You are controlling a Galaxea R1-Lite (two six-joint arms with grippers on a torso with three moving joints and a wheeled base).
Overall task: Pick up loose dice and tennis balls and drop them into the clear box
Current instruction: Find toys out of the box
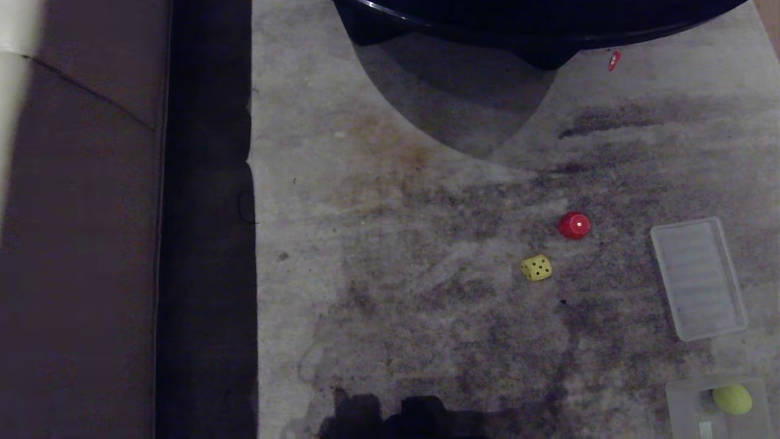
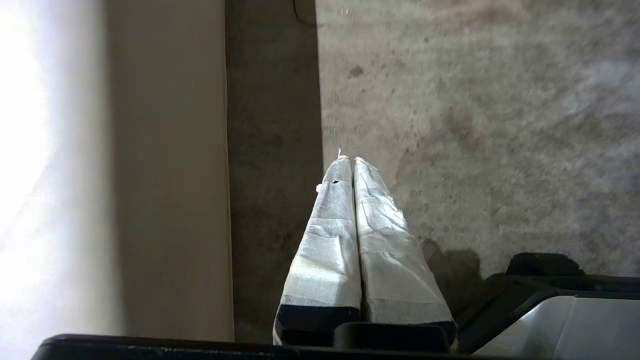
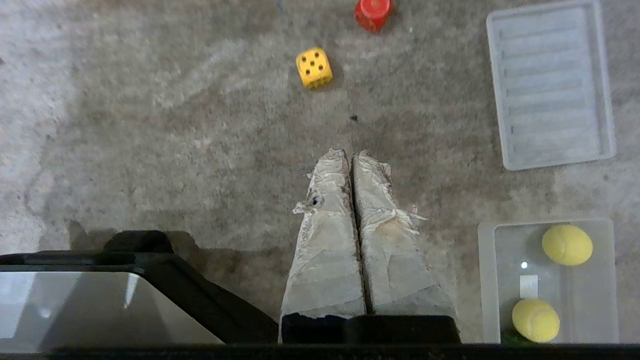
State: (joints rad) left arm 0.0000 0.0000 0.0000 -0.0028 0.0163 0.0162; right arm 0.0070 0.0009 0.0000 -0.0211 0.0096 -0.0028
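A yellow die [image 1: 536, 267] [image 3: 314, 67] with black dots lies loose on the carpet. A red die [image 1: 574, 225] [image 3: 372, 12] lies just beyond it to the right. The clear box [image 1: 682, 396] [image 3: 486, 280] stands at the near right, with two tennis balls [image 3: 567, 244] [image 3: 535, 320] inside; the head view shows only one tennis ball [image 1: 732, 399]. My right gripper [image 3: 350, 152] hangs shut and empty above the carpet, nearer than the yellow die and left of the box. Over by the carpet's left edge, my left gripper [image 2: 349, 159] is shut and empty too. Neither gripper shows in the head view.
A flat ribbed clear lid [image 1: 698, 277] [image 3: 550, 82] lies beyond the box, right of the dice. A brown piece of furniture [image 1: 79, 244] runs along the left. A dark round table [image 1: 536, 24] stands at the far side, a small red scrap [image 1: 614, 60] beside it.
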